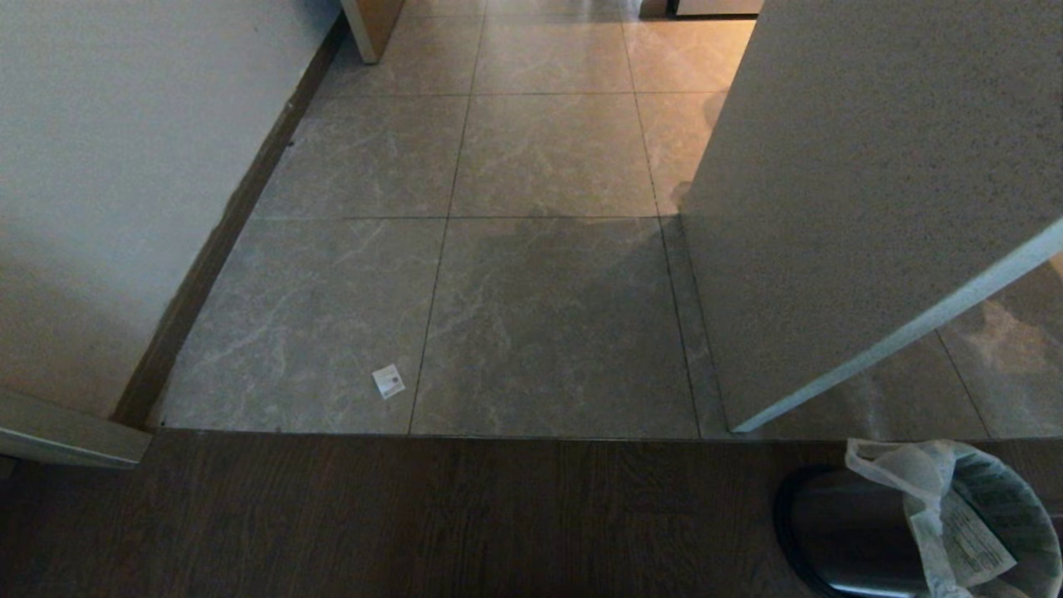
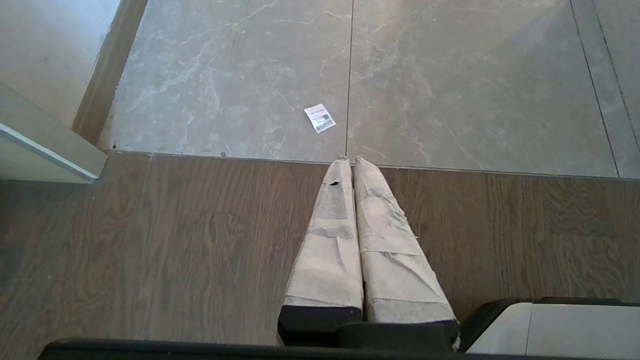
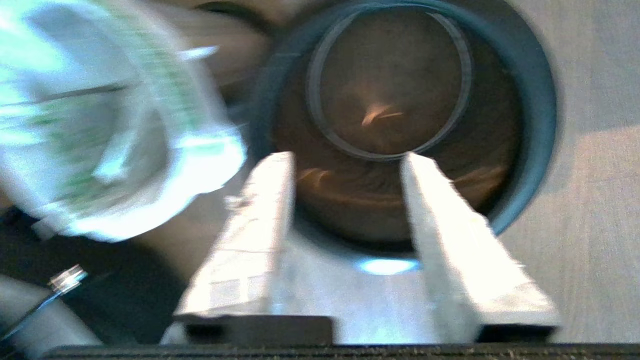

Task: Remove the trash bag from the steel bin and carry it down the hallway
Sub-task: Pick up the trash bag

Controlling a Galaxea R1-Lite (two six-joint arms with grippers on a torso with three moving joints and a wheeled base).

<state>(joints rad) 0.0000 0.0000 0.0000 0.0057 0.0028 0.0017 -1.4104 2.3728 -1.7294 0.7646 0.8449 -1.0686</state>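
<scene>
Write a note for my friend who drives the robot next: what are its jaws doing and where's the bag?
Left gripper: jaws shut, empty, parked over the dark wood floor.
Right gripper: jaws apart, holding nothing, above the open mouth of the small round brushed-steel bin.
Thin white plastic trash bag with green print: bunched at the bin's rim; whether it is fully out cannot be told.
Done: nothing certain.
Left: grip the bag, lift it clear, carry it along the beige marbled tile hallway ahead.

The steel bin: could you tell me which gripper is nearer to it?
Right. The right gripper, fingers apart, points into the steel bin beside the trash bag. The left gripper, shut, hangs over wooden floor; no bin in its view.
</scene>
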